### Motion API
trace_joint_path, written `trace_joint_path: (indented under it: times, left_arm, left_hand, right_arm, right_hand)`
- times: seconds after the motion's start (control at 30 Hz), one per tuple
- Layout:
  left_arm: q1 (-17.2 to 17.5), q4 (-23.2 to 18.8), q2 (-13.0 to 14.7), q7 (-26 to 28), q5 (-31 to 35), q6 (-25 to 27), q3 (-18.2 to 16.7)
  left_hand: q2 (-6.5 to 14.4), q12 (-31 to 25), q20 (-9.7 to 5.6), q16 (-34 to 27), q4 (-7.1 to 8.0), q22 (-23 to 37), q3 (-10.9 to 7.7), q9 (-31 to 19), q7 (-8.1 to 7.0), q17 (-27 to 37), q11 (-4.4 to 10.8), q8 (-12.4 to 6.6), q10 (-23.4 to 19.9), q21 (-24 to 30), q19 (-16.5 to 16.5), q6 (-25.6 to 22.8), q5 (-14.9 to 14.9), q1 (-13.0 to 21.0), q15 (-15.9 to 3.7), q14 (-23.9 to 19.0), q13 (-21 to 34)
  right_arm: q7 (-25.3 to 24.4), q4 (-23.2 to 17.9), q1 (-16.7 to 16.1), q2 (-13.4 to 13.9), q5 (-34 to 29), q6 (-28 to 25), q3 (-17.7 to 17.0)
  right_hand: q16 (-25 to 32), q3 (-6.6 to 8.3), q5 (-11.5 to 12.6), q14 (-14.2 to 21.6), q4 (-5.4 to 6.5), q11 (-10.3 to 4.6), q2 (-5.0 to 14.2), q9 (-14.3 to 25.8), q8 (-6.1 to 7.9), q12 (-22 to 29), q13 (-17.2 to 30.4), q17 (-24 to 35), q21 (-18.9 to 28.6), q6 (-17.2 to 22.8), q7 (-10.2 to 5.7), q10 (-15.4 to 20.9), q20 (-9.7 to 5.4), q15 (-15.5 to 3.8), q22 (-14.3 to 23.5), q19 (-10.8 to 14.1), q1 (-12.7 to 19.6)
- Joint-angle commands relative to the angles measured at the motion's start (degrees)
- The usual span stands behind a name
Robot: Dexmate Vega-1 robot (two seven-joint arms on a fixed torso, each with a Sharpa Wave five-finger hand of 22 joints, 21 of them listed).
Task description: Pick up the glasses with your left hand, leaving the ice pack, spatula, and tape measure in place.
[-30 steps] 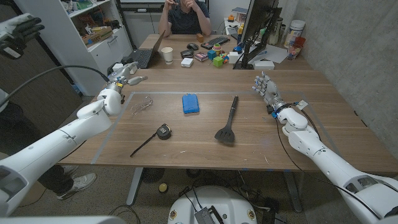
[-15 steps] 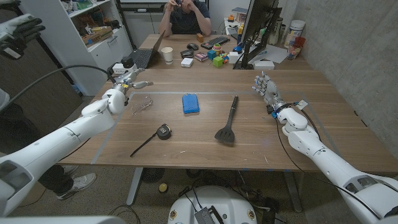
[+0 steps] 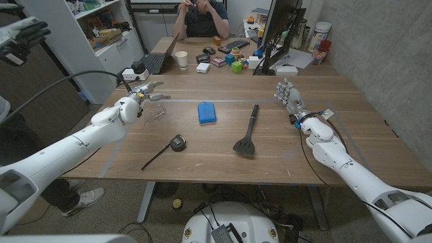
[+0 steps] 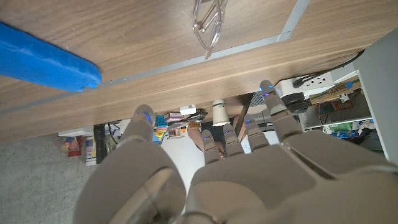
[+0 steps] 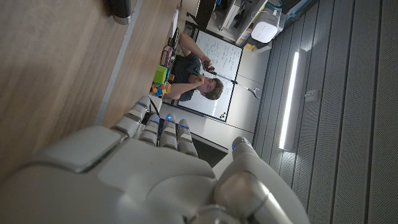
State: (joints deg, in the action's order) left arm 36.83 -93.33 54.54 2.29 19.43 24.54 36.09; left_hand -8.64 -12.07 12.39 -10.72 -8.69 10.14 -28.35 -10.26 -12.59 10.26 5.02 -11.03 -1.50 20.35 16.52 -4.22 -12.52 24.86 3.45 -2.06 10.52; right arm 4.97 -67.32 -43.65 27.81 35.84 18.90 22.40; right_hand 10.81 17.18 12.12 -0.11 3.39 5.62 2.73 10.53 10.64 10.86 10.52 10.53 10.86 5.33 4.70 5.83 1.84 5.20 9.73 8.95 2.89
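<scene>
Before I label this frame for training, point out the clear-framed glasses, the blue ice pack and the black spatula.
clear-framed glasses (image 3: 154,113), head view, on the frame's middle.
blue ice pack (image 3: 206,111), head view, on the middle of its top face.
black spatula (image 3: 244,144), head view, on its flat blade.

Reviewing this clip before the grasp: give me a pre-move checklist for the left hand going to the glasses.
1. Left hand holds nothing, fingers apart: ok.
2. Glasses lie free on the table, untouched: ok.
3. Hand over the glasses: not ok, it sits beyond them.
4. Ice pack, spatula and tape measure apart from the glasses: ok.
5. Right hand away from the glasses: ok.
</scene>
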Motion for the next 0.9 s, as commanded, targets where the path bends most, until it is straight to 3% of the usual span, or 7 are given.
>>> trace_joint_path:
  times: [0.03,0.9]
  left_arm:
    - [-0.8,-1.2,1.8,-5.3,1.7,0.3,1.2]
    - [-1.6,1.1,1.5,-9.6,5.7,2.8,3.5]
  left_hand:
    - [0.0,0.0,-0.10,-0.1,-0.03,0.0,0.13,-0.2,-0.09,0.1,0.69,-0.06,0.2,-0.3,-0.1,-0.4,-0.4,0.8,-0.17,-0.1,0.1]
    - [1.5,0.2,-0.20,-0.2,-0.34,0.0,0.25,-0.2,-0.09,0.1,0.24,0.03,0.3,-1.6,0.1,-0.4,-1.2,4.5,-0.63,-0.8,0.1]
  right_arm:
    - [-0.5,0.6,0.0,-0.4,0.2,0.0,-0.2]
    - [-0.4,1.2,0.3,-0.6,-0.2,1.4,-0.3]
  right_hand:
    - [0.3,-0.29,0.6,0.2,0.12,0.61,-0.05,0.1,0.50,0.3,0.3,0.3,0.4,0.7,-0.19,0.0,0.23,0.63,0.3,-0.1,-0.7]
    - [0.3,-0.82,0.9,0.5,0.54,0.74,-0.29,0.1,0.36,0.3,0.3,0.2,0.5,0.4,-0.36,-0.1,0.26,0.63,0.3,0.2,-1.1]
